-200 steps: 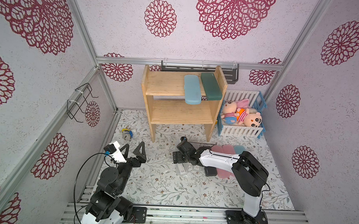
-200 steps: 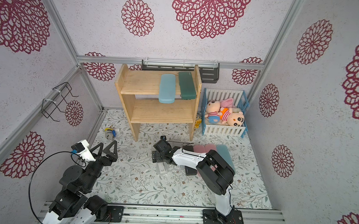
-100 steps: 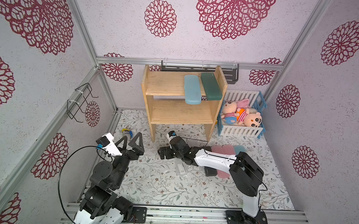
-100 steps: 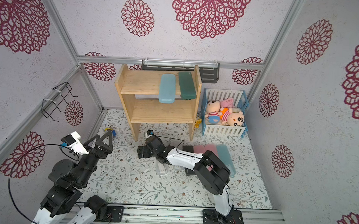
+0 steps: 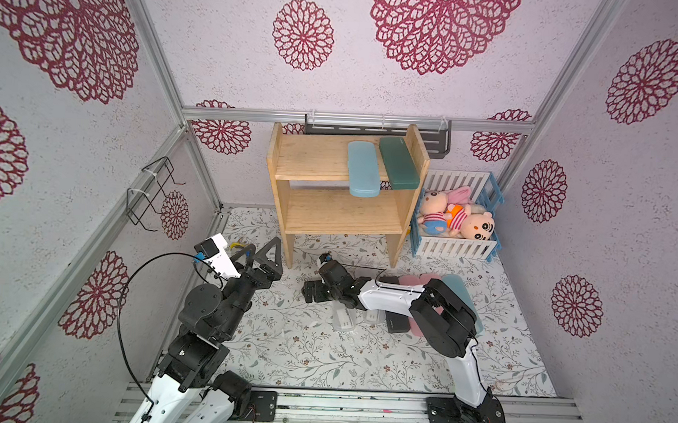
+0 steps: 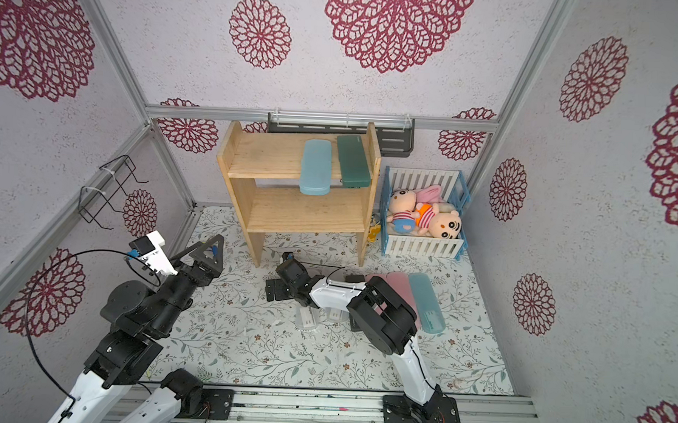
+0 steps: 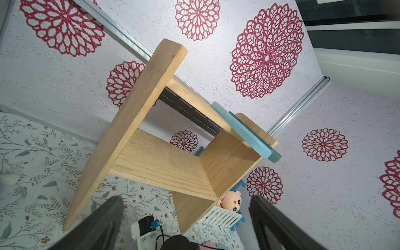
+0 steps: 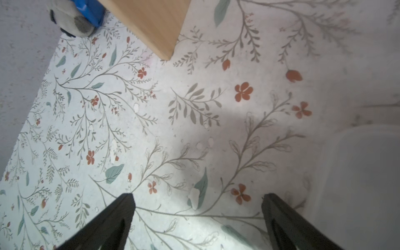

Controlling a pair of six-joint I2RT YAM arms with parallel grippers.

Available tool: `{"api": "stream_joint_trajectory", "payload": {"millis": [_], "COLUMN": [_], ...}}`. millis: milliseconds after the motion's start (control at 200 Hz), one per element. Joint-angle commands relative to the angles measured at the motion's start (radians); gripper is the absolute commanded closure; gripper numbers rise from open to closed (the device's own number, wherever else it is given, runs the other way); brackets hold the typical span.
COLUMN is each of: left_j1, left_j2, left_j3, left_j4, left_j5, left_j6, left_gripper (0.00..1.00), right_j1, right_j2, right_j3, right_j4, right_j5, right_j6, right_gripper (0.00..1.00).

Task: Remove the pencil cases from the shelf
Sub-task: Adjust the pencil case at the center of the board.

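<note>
cases: light blue case (image 5: 363, 169) and dark green case (image 5: 397, 163), side by side on shelf (image 5: 312, 160) top tier, long axes front-to-back, near ends overhanging; flat, rounded corners
left claw (image 5: 260, 245): spread wide, empty; cases higher, ahead
right claw (image 8: 197, 197): spread wide, empty; cases well above

The left arm (image 5: 207, 316) and right arm (image 5: 388, 297) show white shells over black joints; the left hand (image 5: 263, 242) is black.

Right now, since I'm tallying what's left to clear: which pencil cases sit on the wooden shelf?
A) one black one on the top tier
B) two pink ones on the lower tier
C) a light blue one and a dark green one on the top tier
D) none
C: the light blue case and the dark green case lie side by side on the top tier of the shelf.
</note>
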Motion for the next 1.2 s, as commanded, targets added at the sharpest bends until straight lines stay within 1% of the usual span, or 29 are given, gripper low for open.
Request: {"api": "stream_joint_trajectory", "payload": {"millis": [0, 130, 210, 350, 450, 605, 700, 810, 961, 1076, 1196], "left_j1": [-0.006, -0.006, -0.007, -0.018, -0.043, -0.092, -0.098, -0.100, -0.105, -0.109, -0.111], "left_j2": [0.003, 0.045, 0.096, 0.201, 0.284, 0.434, 0.524, 0.622, 0.750, 0.821, 0.880], "left_j3": [0.008, 0.008, 0.019, 0.060, 0.131, 0.269, 0.336, 0.394, 0.501, 0.545, 0.576], "left_j4": [0.034, 0.094, 0.137, 0.230, 0.266, 0.287, 0.296, 0.369, 0.383, 0.416, 0.446], "left_j5": [0.014, 0.048, 0.082, 0.135, 0.151, 0.182, 0.217, 0.276, 0.338, 0.351, 0.356], "left_j6": [-0.025, -0.091, -0.138, -0.204, -0.210, -0.237, -0.313, -0.427, -0.500, -0.548, -0.582], "left_gripper": [0.03, 0.03, 0.03, 0.03, 0.03, 0.03, 0.03, 0.03, 0.03, 0.03, 0.01], "right_j1": [-0.015, -0.022, -0.019, -0.019, -0.019, -0.032, -0.065, -0.113, -0.180, -0.224, -0.273], "right_j2": [-0.048, -0.101, -0.155, -0.248, -0.361, -0.567, -0.679, -0.810, -0.978, -1.079, -1.138], "right_j3": [-0.029, -0.067, -0.101, -0.130, -0.202, -0.347, -0.436, -0.549, -0.685, -0.746, -0.751], "right_j4": [-0.034, -0.024, 0.020, 0.033, 0.081, 0.097, 0.070, 0.045, 0.003, -0.030, -0.062], "right_j5": [0.037, 0.050, 0.047, 0.056, 0.074, 0.166, 0.186, 0.192, 0.190, 0.189, 0.178], "right_j6": [0.008, -0.010, -0.021, -0.030, -0.030, -0.037, -0.036, -0.025, -0.008, -0.006, -0.016], "right_gripper": [0.01, 0.01, 0.01, 0.01, 0.01, 0.01, 0.01, 0.01, 0.01, 0.01, 0.01]}}
